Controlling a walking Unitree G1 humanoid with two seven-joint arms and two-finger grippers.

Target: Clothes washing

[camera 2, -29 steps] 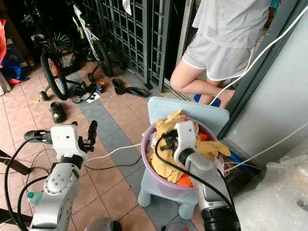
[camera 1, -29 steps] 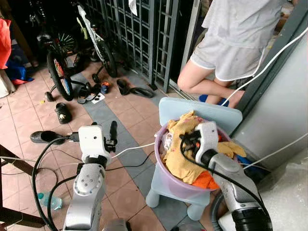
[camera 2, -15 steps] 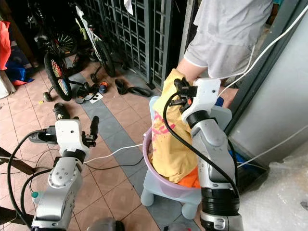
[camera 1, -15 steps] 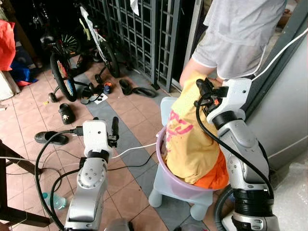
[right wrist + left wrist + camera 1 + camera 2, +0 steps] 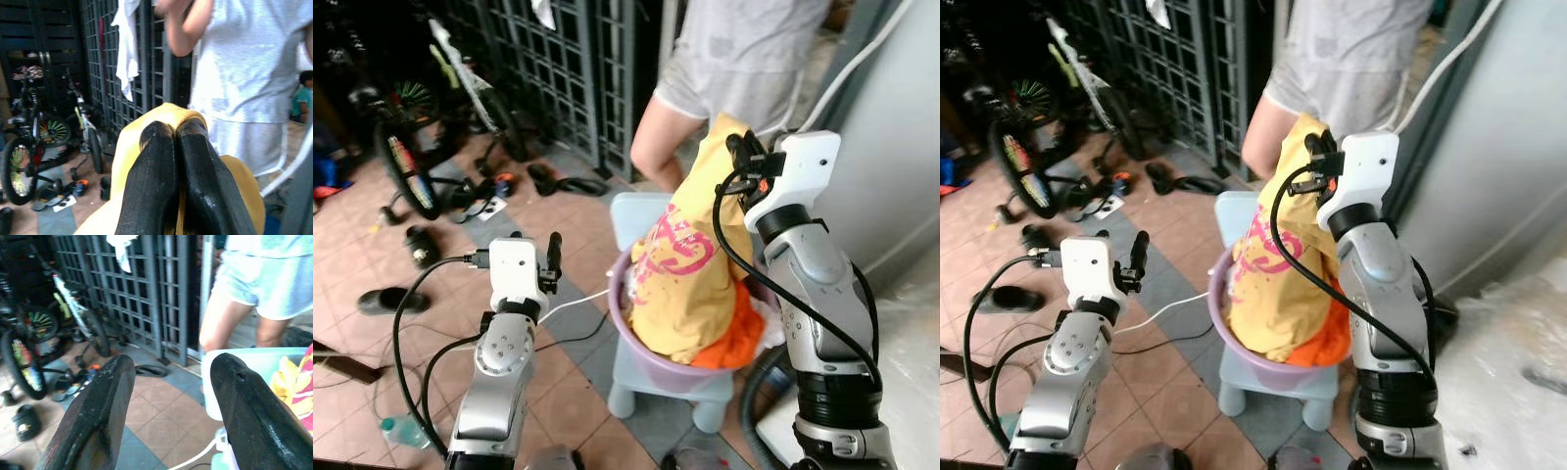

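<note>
A yellow shirt with pink print hangs from my right gripper, which is raised above the purple laundry basin and shut on the cloth's top edge. In the right wrist view the two fingers press together on the yellow fabric. The shirt's lower end still lies in the basin, over an orange garment. The basin sits on a pale blue stool. My left gripper is held left of the basin above the floor, open and empty, with its fingers spread.
A person in grey shorts stands right behind the stool. A metal gate, a bicycle and scattered shoes are on the far left. A grey wall rises at right. White cables cross the tiled floor.
My right gripper has moved much higher with the yellow shirt. The camera has shifted, so the scene sits further left. The left arm holds its pose.
</note>
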